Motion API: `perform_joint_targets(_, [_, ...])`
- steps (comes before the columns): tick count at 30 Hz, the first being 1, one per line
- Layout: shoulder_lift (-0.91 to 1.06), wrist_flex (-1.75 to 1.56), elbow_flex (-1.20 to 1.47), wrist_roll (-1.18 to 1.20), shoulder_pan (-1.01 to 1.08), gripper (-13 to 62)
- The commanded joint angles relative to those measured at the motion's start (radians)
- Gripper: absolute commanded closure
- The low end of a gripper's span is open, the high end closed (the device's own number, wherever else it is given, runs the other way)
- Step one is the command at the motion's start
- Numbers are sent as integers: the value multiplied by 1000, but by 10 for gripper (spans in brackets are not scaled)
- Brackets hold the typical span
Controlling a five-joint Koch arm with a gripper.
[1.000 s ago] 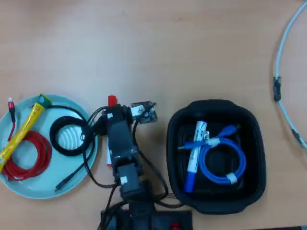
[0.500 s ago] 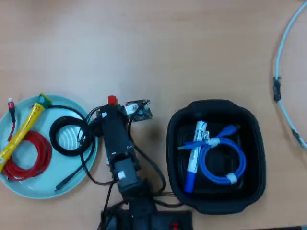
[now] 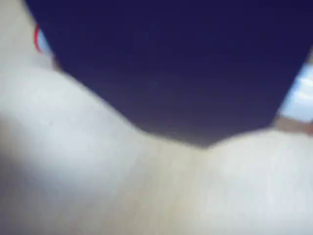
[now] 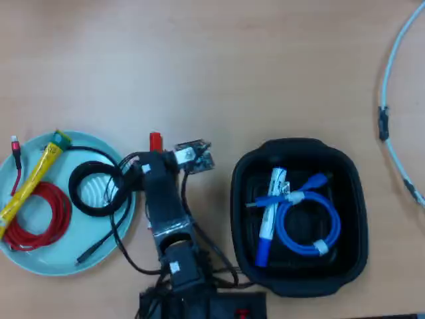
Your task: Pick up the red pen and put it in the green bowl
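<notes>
Here the red pen (image 4: 155, 140) pokes from under the gripper (image 4: 157, 159), grip unclear.

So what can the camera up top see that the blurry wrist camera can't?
Only the overhead view shows whole things: the green bowl holding a red cable, a black cable and a yellow tube; the black tub with a blue-capped marker and blue cable; the arm, with the red pen poking out beyond it. Only the wrist view shows a big dark blue blur over a pale blur, too fuzzy to name. Both share little for sure, maybe the pale table.
</notes>
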Motion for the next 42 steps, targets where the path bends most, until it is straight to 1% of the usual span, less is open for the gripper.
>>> perform_joint_targets(1, [48,9,-63,-61,32,-76])
perform_joint_targets(6, [-32,-29,-64,-66,57,-76])
perform_joint_targets(9, [-46,-32,-58,-66,55,-76])
perform_joint_targets(14, [-152,-51,-64,-64,51,-77])
perform_joint_targets(19, [-163,-54,-58,-61,41,-77])
perform_joint_targets(24, [-241,-66,-75,-60,40,-77])
perform_joint_targets(31, [-218,-31,-84,-43,0,-76])
perform_joint_targets(34, [-158,58,-163,12,-14,-76])
perform_joint_targets(37, [-155,110,-227,92,-54,-75])
perform_joint_targets(40, [-141,112,-242,158,-89,-48])
perform_joint_targets(42, [-94,110,-242,193,-110,-3])
